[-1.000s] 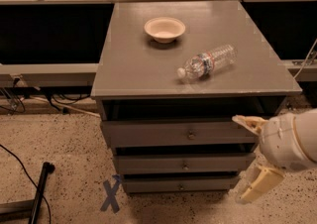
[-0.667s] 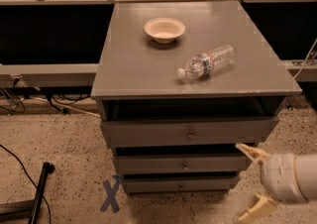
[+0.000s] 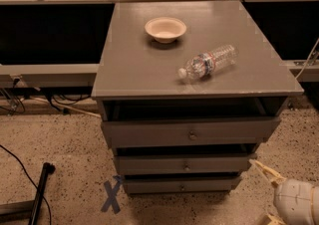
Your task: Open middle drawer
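Observation:
The grey cabinet has three stacked drawers. The middle drawer (image 3: 164, 165) is the second one, a shallow flat front with a small round knob (image 3: 187, 168) at its centre and a dark gap above it. The taller top drawer (image 3: 149, 133) sits above it and the smallest drawer (image 3: 159, 186) below. My gripper (image 3: 259, 190) is at the lower right corner of the view, right of the lower drawers and apart from them. It is open and empty, its two pale fingers (image 3: 264, 170) spread wide.
A cream bowl (image 3: 165, 29) and a clear plastic water bottle (image 3: 208, 62) lying on its side are on the cabinet top (image 3: 129, 69). A blue tape X (image 3: 111, 196) marks the speckled floor. A black pole (image 3: 39, 194) and cables lie at the lower left.
My gripper has dropped down and to the right, away from the drawer fronts, toward the corner of the view. The drawers, bowl and bottle have not moved.

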{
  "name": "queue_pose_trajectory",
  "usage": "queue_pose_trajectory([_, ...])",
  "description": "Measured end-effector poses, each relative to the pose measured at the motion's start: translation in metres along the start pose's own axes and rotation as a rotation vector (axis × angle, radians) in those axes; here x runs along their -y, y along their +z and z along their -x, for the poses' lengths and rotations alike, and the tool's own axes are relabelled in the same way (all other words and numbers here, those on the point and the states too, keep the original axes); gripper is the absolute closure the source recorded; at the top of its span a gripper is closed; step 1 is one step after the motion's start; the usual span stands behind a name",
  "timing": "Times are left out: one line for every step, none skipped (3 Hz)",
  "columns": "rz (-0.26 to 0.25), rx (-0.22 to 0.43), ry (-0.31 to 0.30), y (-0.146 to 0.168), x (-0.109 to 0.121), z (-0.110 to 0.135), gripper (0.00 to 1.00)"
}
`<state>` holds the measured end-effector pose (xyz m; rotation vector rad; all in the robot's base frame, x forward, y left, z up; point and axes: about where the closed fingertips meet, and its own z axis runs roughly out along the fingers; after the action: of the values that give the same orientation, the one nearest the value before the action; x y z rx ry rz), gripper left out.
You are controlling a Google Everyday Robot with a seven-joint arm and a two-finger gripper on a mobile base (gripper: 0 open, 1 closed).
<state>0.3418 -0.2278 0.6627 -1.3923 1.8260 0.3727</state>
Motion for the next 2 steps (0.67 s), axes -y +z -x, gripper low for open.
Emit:
queue_pose_trajectory([0.065, -0.036, -0.013, 0.025, -0.005, -0.001, 0.00])
queue_pose_trajectory([0.109, -0.058, -0.115, 0.088, 0.010, -0.029, 0.00])
